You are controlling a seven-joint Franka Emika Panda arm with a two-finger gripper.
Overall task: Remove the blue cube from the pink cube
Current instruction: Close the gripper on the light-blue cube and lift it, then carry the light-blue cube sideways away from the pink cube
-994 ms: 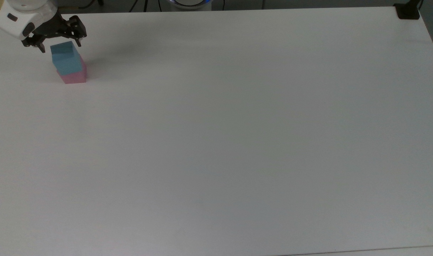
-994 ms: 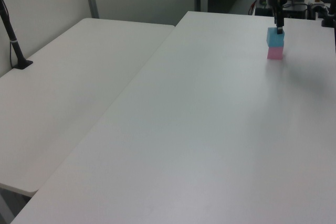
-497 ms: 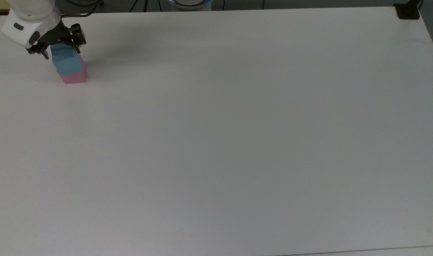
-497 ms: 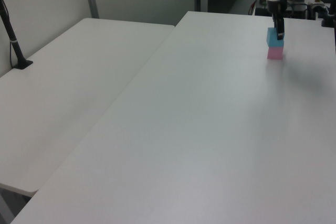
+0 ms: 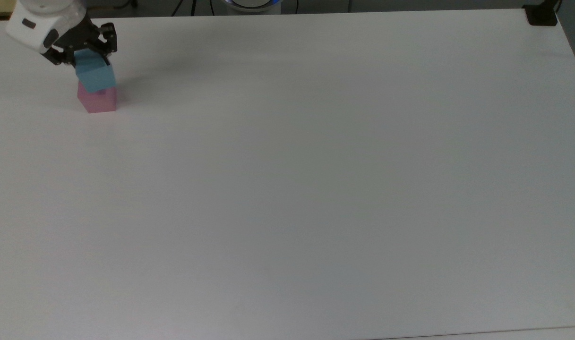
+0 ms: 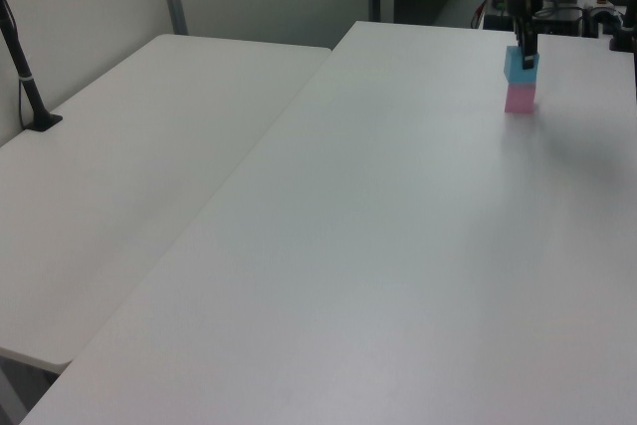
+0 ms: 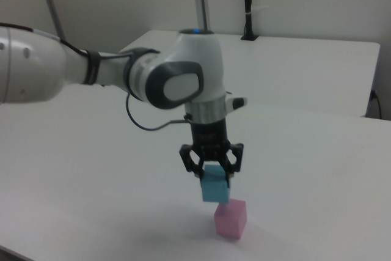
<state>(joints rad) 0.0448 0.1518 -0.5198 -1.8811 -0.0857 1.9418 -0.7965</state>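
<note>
Right view: end effector (image 7: 214,175) clamping blue cube (image 7: 215,190) aloft

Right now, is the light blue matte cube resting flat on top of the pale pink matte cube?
No: in the right view the gripper holds the light blue matte cube raised and offset from the pale pink matte cube.

Matt cubes, glossy arm, smooth white table

The blue cube (image 5: 95,75) and the pink cube (image 5: 97,99) both look matt and smooth, like foam or painted wood; which, I cannot tell. Above the pink cube, the gripper (image 7: 213,172) looks like black hard plastic or metal with a dull sheen. The arm (image 7: 122,74) behind it has glossy white shells and grey smooth joints. The table (image 5: 315,189) under the pink cube is smooth, white, with a faint satin finish.
</note>
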